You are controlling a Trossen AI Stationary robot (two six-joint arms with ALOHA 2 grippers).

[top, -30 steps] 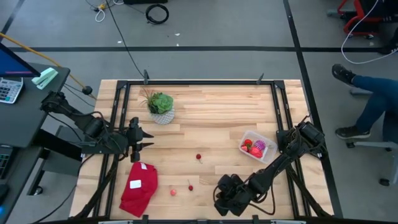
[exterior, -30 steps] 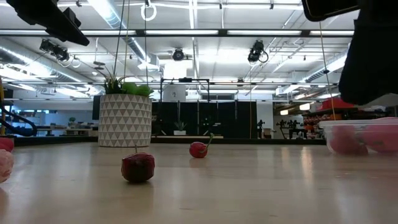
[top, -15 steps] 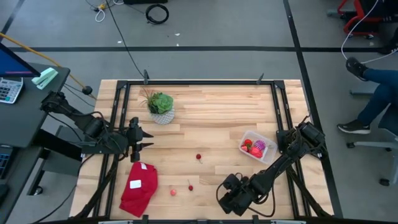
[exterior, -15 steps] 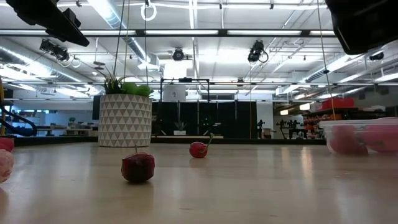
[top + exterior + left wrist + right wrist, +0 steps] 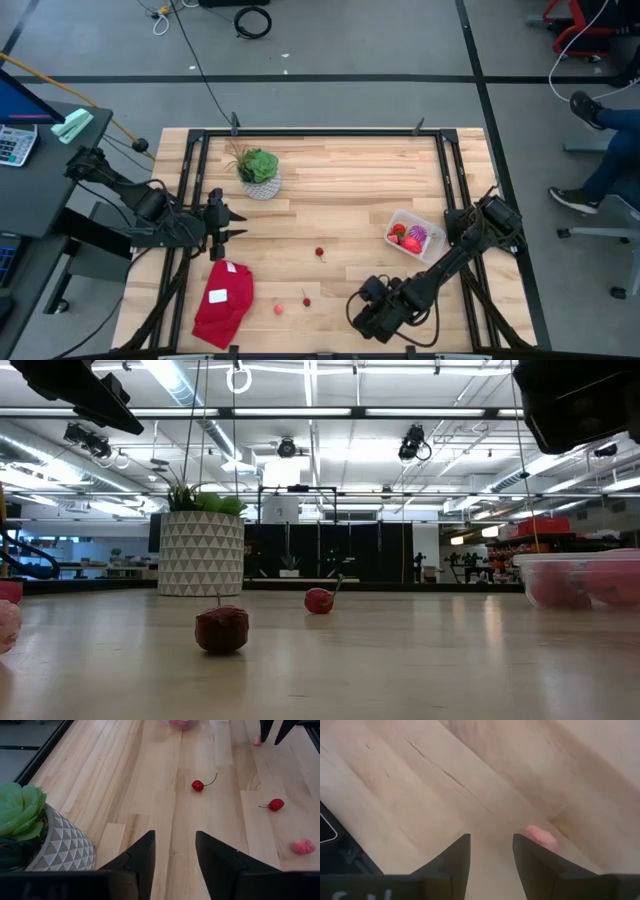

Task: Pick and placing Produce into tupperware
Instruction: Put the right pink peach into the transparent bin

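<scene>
The clear tupperware [image 5: 414,236] stands at the table's right, with red and pink produce and a purple striped ball inside. On the boards lie two red cherries [image 5: 320,252] [image 5: 306,300] and a pink piece [image 5: 279,309]. My right gripper [image 5: 490,840] hangs open near the front edge, pointing steeply down. Another pink piece [image 5: 540,834] lies on the table just past one of its fingertips, outside the gap. My left gripper [image 5: 175,837] waits open at the table's left, above the boards, holding nothing.
A potted plant in a white patterned pot [image 5: 261,172] stands at the far left. A red cloth with a white label [image 5: 224,302] lies at the front left. A black frame [image 5: 330,131] runs round the table. A person's legs [image 5: 605,150] show beyond the right edge.
My right gripper has tipped at the wrist and shifted slightly near the front edge. In the low view its dark body has risen from the right side to the top right corner. The produce and the tupperware have stayed where they were.
</scene>
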